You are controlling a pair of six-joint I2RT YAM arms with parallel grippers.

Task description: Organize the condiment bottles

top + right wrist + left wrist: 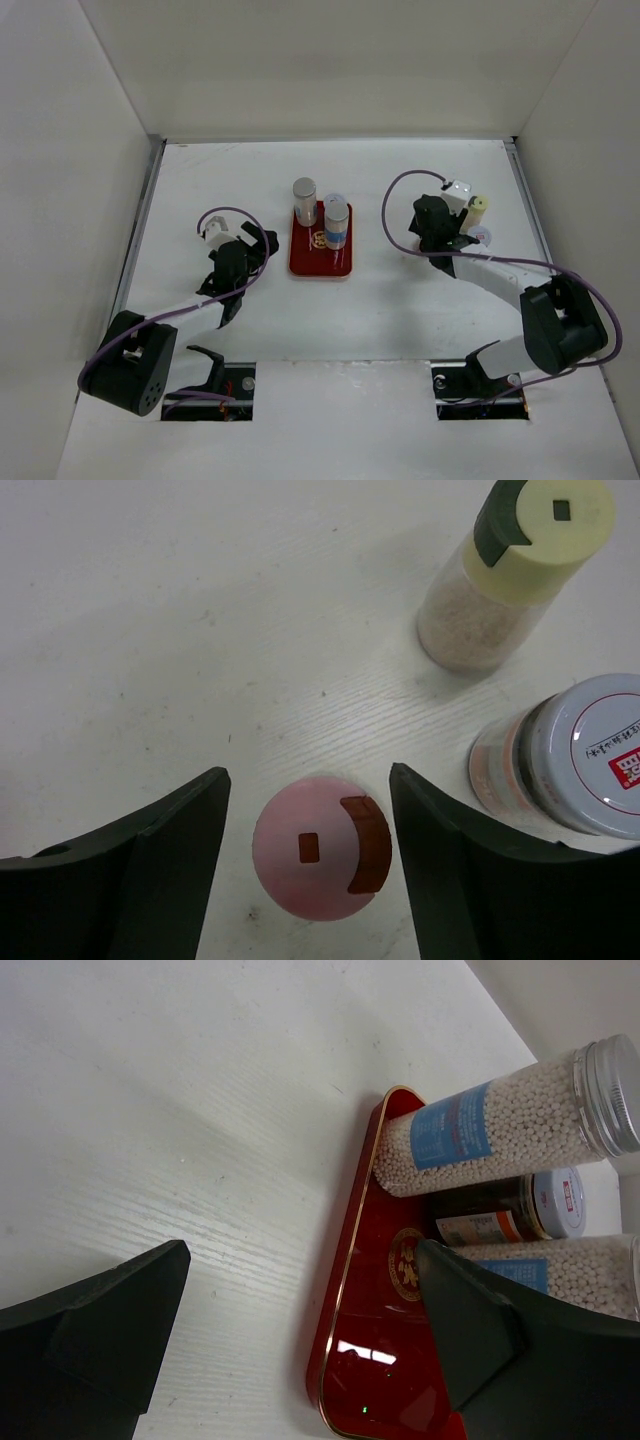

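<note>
A silver-lidded clear bottle (304, 200) and a grey-lidded blue-label bottle (336, 222) stand on the red tray (320, 262). Both also show in the left wrist view, silver-lidded (500, 1130) and blue-label (570, 1275). My left gripper (262, 245) is open and empty just left of the tray (350, 1290). My right gripper (308, 775) is open, its fingers on either side of the pink-lidded bottle (320, 848) without touching it. The cream bottle with yellow cap (520, 565) and the white patterned-lid jar (585, 760) stand just beyond it. In the top view the pink lid is hidden under the right gripper (460, 233).
White walls enclose the table on the left, back and right. The yellow-capped bottle (478, 208) and the patterned-lid jar (484, 237) stand near the right edge. The near half of the tray is bare.
</note>
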